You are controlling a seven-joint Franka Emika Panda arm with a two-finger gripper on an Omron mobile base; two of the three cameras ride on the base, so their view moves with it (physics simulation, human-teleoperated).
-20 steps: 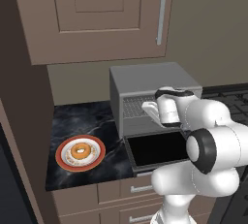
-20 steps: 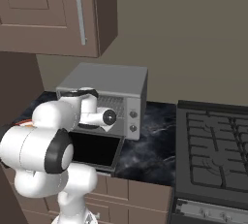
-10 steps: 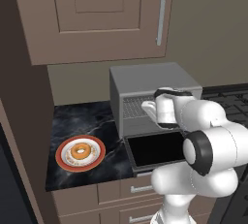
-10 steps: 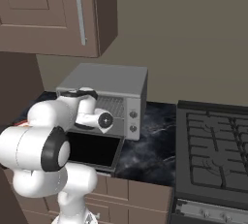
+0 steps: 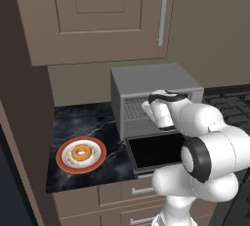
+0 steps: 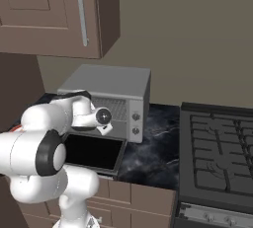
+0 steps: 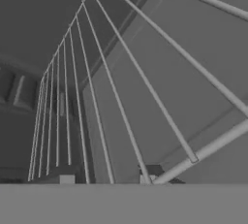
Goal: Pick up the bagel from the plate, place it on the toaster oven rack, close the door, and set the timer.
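One bagel [image 5: 80, 152], one plate [image 5: 63, 163], one toaster oven [image 5: 151, 79], one stove [image 6: 220, 158].

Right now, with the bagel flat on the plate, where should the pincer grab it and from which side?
Come straight down from above. The bagel lies flat in the plate's centre, hole up, so one finger could probably go in the hole and one outside, pinching one side of the ring. The plate's rim probably blocks a side approach.

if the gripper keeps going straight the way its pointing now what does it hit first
Most likely the toaster oven rack: the hand view looks along the gripper right onto its silver wires, inside the oven cavity above the open door. Past the wires lies the oven's inner wall, though depth is hard to judge.
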